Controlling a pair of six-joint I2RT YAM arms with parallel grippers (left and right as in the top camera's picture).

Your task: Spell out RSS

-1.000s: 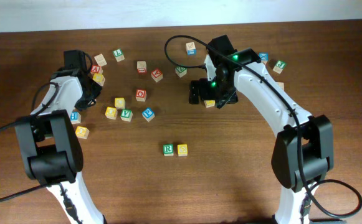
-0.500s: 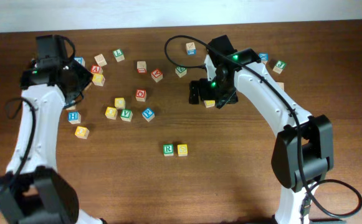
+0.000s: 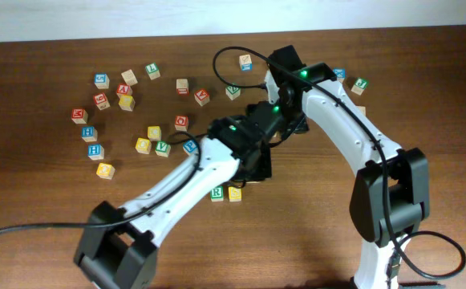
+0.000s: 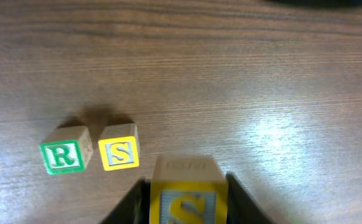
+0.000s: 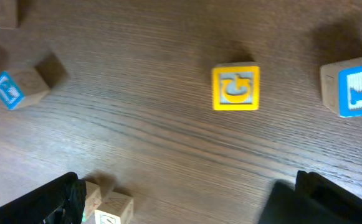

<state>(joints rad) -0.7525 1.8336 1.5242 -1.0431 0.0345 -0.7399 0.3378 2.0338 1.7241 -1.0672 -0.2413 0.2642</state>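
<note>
Left pincer (image 4: 187, 202), mine: I am clamping a yellow S cube (image 4: 187, 174) above the table (image 4: 261, 74). Green R cube (image 4: 62, 157) and other S cube (image 4: 119, 153): lying just beside each other. Risk: I am hanging just right of them; lowering too close could shove the pair askew.

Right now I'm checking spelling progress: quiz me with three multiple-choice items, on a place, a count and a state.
1. The placed S cube sits, from the green R cube: A beside, at its right B on top C far off
2. Cubes in that row: A one B two C three
3. Left claw: A open B shut on second S cube C shut on red cube
A: left wrist view shows S right of R. B: only R and S stand there. B: the yellow S sits clamped in it.
</note>
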